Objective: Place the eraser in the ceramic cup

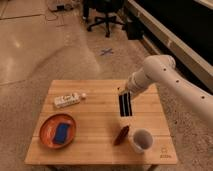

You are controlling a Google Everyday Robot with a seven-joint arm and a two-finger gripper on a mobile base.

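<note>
1. Item count on the desk (95,125): one eraser (126,106), one ceramic cup (141,140), one orange-brown plate (42,133), one blue block (62,131), one dark red pointed object (121,135) and one white tube (67,100). One arm with one tool (125,93) enters from the right.

2. Eraser orientation: the long axis is upright, close to vertical. The upper end is in the tool and the lower end points down at the desk top. The black face with pale lengthwise stripes is turned to the camera. Whether the lower end touches the wood cannot be told.

3. Eraser position: right of the desk's centre, behind the cup and the dark red pointed object and apart from both. It is outside the cup.

4. Tool state: the fingers are clamped on the top end of the eraser. The tool sits directly above the eraser, over the right half of the desk.

5. Containers:
   - Ceramic cup: upright near the front right corner, opening upward, interior dark. The dark red pointed object lies just beside it on its left.
   - Plate: front left area of the desk. It holds the blue block, which lies flat near the middle of the plate.

6. The white tube lies on its side at the back left, outside both containers.
</note>
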